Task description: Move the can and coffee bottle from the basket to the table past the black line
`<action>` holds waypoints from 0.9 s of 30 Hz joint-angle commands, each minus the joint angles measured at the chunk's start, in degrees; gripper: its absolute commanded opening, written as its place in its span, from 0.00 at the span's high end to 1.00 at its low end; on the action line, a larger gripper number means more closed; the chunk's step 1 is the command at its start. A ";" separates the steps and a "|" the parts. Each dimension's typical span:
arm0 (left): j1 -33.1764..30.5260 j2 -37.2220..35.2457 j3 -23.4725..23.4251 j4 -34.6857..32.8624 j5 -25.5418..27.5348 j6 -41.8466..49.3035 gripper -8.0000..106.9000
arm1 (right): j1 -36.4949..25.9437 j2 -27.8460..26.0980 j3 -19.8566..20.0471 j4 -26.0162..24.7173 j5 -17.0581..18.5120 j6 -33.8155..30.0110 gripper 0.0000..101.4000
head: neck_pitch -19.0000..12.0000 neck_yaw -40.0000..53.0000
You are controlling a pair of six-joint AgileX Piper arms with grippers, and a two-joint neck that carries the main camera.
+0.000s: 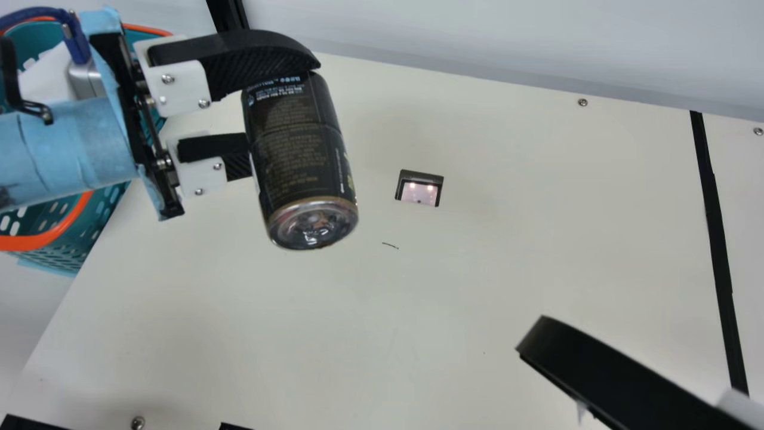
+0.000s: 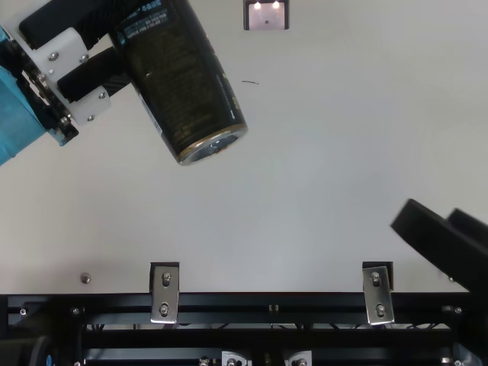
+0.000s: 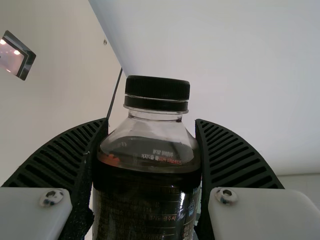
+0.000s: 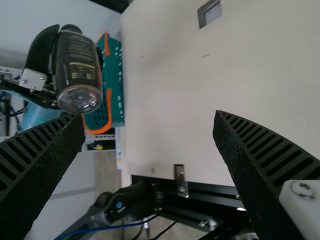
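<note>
In the main view, the coffee bottle [image 1: 301, 161] is held tilted above the tabletop's [image 1: 418, 298] left part. In the top view, the right gripper [image 2: 431, 216] is seen by the front edge. In the left wrist view, the bottle is clamped by the left gripper [image 3: 151, 122]. In the right wrist view, the right gripper [image 4: 148, 120] is spread apart.

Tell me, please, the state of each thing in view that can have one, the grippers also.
Coffee bottle: held above the table, tilted, dark liquid inside, not yet past the black line.
Cap: on, closing the bottle.
Left gripper: closed on the bottle.
Right gripper: open, empty.
Basket: at the table's left edge.
Black line: flat on the table.
</note>
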 commanded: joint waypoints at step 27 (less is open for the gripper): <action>0.00 0.00 0.00 0.00 0.00 0.00 0.84 | 0.46 23.50 -1.08 23.57 -4.94 -9.78 0.00 | -0.15 0.34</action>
